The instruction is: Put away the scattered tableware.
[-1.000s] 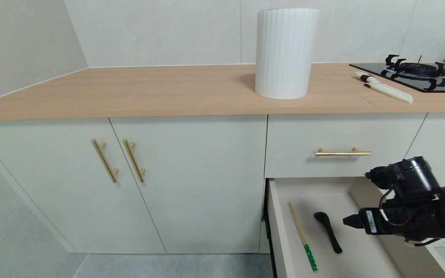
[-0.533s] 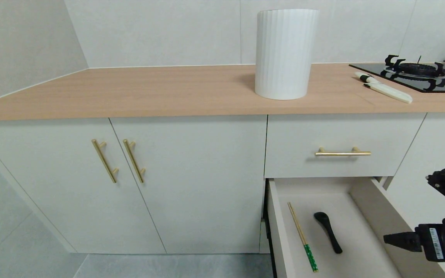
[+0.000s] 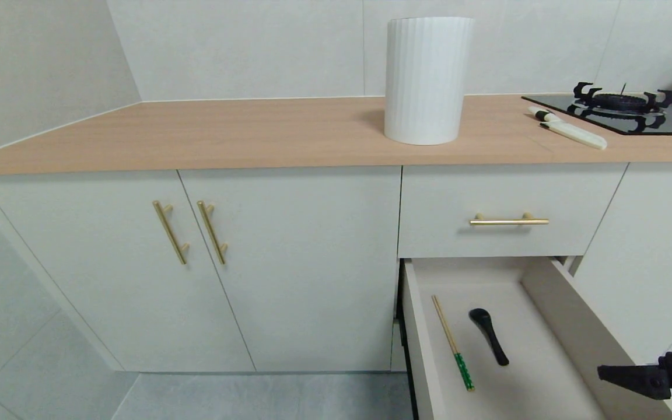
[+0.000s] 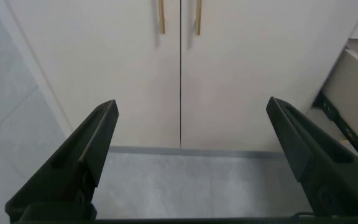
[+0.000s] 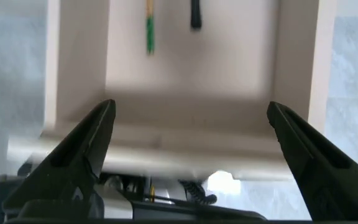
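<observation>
The lower drawer (image 3: 416, 326) stands pulled out. Inside lie a pair of wooden chopsticks with green tips (image 3: 452, 350) and a black spoon (image 3: 489, 336), side by side. A white knife (image 3: 572, 134) rests on the wooden counter beside the stove. My right gripper (image 5: 188, 155) is open and empty, held in front of the drawer's front edge (image 5: 185, 118), with the chopsticks (image 5: 148, 28) and the spoon (image 5: 195, 14) beyond it. My left gripper (image 4: 188, 162) is open and empty, low down and facing the cabinet doors (image 4: 229, 74).
A tall white ribbed container (image 3: 427, 79) stands on the counter (image 3: 225, 131). A black gas stove (image 3: 622, 105) is at the far right. The upper drawer (image 3: 508, 220) is closed. Grey floor tiles (image 4: 185, 186) lie below the cabinet doors.
My right gripper has drawn back from above the drawer toward the lower right corner of the head view. The head camera has shifted a little.
</observation>
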